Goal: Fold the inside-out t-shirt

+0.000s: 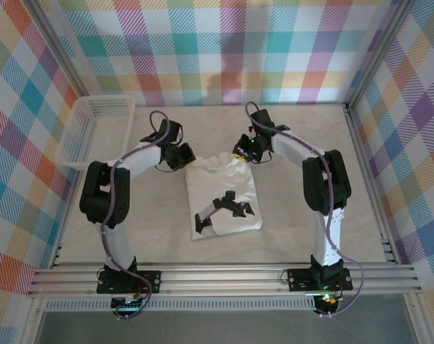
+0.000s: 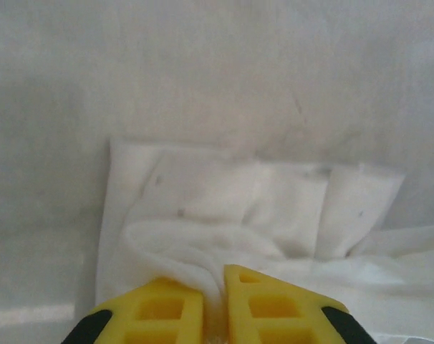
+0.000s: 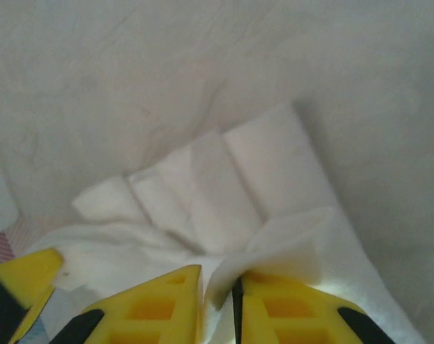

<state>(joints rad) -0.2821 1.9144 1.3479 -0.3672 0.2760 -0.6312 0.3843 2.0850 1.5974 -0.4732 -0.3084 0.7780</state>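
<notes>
The inside-out t-shirt [image 1: 223, 188] lies partly folded in the middle of the table, white, with a dark print [image 1: 228, 208] showing near its front end. My left gripper [image 1: 182, 156] is at the shirt's far left corner and my right gripper [image 1: 243, 150] at its far right corner. In the left wrist view the yellow fingers [image 2: 174, 308] of the left gripper [image 2: 212, 279] are shut on a bunched ridge of the shirt [image 2: 224, 208]. In the right wrist view the right gripper [image 3: 218, 278] pinches a raised fold of the shirt [image 3: 224, 186].
A white mesh basket [image 1: 95, 129] stands at the back left corner, left of the left arm. Checked walls close off the table on three sides. Bare table surface [image 1: 317, 143] surrounds the shirt, with a metal rail [image 1: 224, 276] along the near edge.
</notes>
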